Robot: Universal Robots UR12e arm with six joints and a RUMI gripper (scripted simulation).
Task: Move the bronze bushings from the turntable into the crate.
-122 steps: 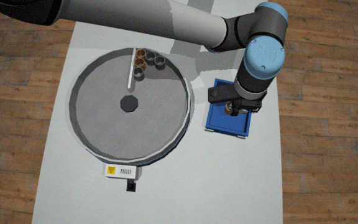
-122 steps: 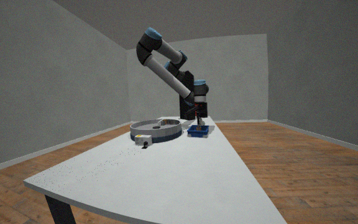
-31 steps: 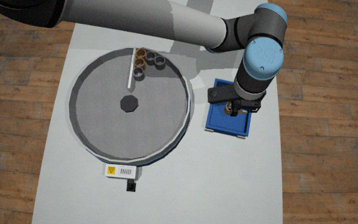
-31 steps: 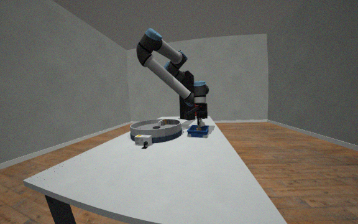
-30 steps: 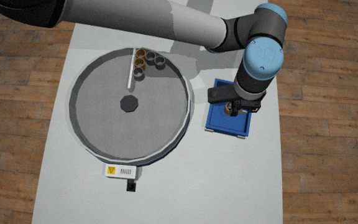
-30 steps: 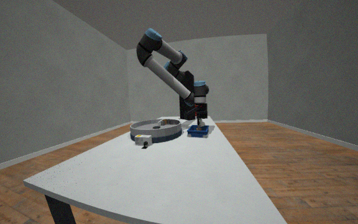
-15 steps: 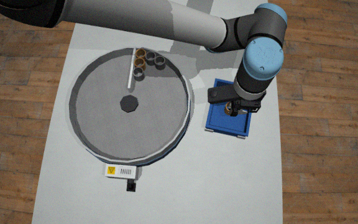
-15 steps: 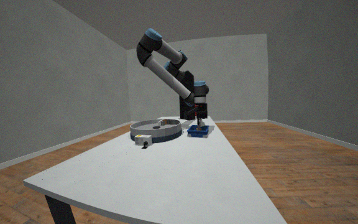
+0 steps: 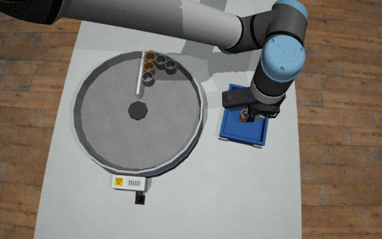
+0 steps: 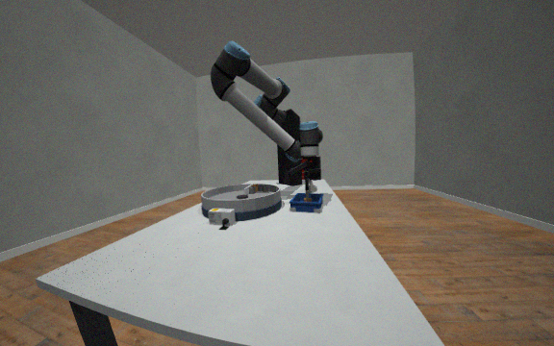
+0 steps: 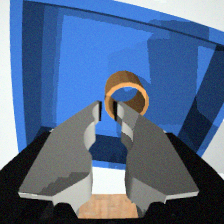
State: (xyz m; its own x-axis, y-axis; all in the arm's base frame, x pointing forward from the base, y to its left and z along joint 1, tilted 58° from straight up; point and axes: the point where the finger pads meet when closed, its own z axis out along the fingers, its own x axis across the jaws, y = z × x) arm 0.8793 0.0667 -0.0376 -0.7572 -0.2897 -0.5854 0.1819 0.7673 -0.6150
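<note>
My fingers (image 9: 249, 117) (image 10: 308, 196) stand slightly parted, low in the blue crate (image 9: 241, 141) (image 10: 307, 209) (image 11: 17, 75), with the near wall of one bronze bushing (image 9: 241, 116) (image 10: 310, 199) (image 11: 125, 77) between their tips. I see a gap on each side of that wall, so I judge the piece released, though I am not yet clear of it. One bronze sleeve, then, is as good as delivered; it is the only one I can make out in the crate.

Beyond, on the turntable (image 9: 134, 170) (image 10: 243, 208), two more bronze sleeves stand beside the white divider (image 9: 140, 76). These are what is left to move. Three steel bushings stand close around them, rightly on the turntable, where they should stay. I judge the next move to be a straight lift, lest a finger inside the ring drag it along.
</note>
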